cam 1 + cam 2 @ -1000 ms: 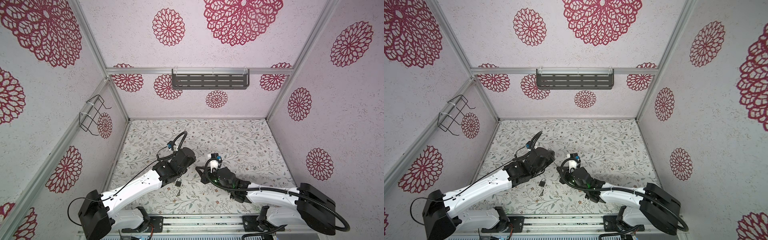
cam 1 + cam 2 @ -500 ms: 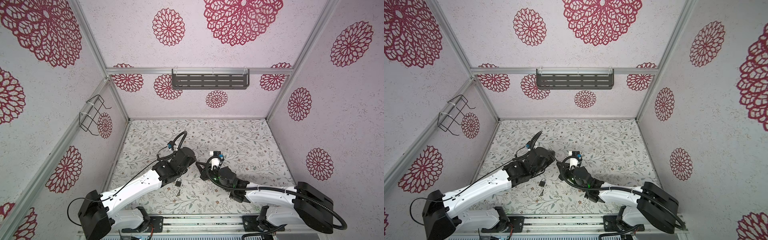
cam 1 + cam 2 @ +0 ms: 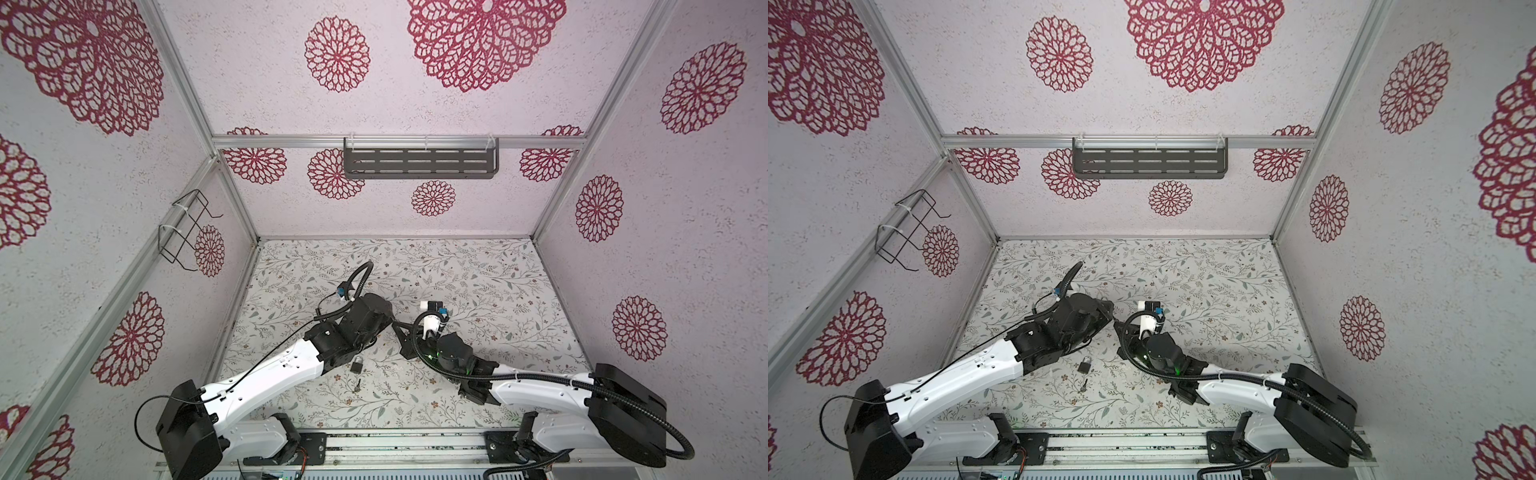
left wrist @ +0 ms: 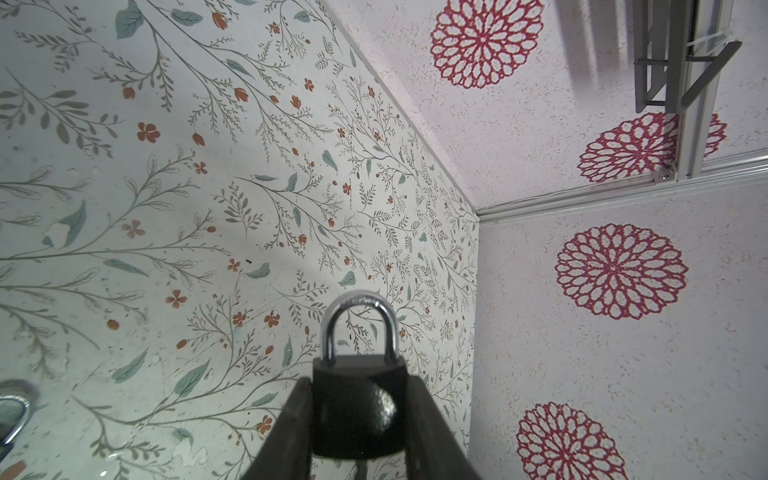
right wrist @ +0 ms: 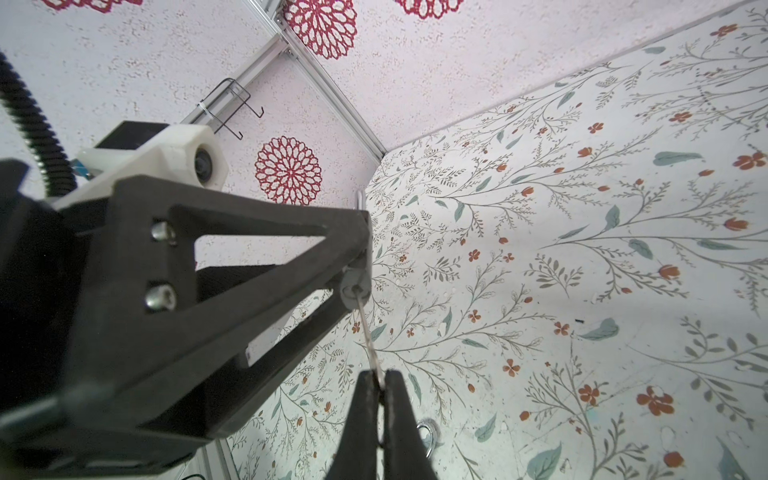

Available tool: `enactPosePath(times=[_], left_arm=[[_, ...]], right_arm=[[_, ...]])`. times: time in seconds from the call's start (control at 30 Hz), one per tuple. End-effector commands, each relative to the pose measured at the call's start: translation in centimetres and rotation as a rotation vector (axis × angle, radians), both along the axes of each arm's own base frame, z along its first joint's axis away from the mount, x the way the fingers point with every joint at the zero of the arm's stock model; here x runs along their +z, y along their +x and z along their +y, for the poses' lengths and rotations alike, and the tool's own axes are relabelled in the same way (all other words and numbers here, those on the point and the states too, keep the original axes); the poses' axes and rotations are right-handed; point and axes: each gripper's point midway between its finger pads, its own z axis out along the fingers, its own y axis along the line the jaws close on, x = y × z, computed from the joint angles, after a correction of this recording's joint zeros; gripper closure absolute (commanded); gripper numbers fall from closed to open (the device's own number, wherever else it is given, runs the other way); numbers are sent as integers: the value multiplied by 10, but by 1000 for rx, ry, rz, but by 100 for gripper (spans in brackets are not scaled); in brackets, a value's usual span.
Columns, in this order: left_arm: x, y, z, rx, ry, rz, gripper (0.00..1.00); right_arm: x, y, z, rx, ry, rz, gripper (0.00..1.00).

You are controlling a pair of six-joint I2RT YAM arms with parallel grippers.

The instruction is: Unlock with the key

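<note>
Left end effector [image 4: 358, 384] clamping padlock [image 4: 358, 415], right end effector [image 5: 380, 376] pinching key [image 5: 367, 332], tip at keyhole [image 5: 355, 289]

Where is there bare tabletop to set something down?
Free: the floral tabletop along the back wall, and outward of the right gripper. Crowded: near centre, where it meets the left gripper, beside a spare black padlock and small loose key.

We note a padlock [image 4: 357, 411] with a smooth, glossy black body and a polished metal shackle [image 4: 358, 328]; the key [image 5: 368, 336] is thin bright metal. The left gripper [image 4: 359, 386] and right gripper [image 5: 380, 382] look matt black plastic; the walls [image 4: 540, 332] are rough, the table [image 4: 166, 208] smooth
</note>
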Motion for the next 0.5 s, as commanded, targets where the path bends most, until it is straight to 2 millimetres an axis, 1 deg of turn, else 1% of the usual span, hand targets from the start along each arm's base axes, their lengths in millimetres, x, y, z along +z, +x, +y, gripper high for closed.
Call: enactPosePath(times=[0.0,0.17,0.37,0.47], left_arm=[[10,5,-1,15,-50,-26,100],[10,5,-2,6,-65,-23,100],[10,3,-7,-18,-84,-14,100],[12,2,-10,-39,-89,-15,100]], right_arm=[[33,8,1,-32,38,-74,100],[35,10,1,-44,24,-81,100],[37,12,5,-38,1,-106,100],[39,12,10,-22,-41,-130,100]])
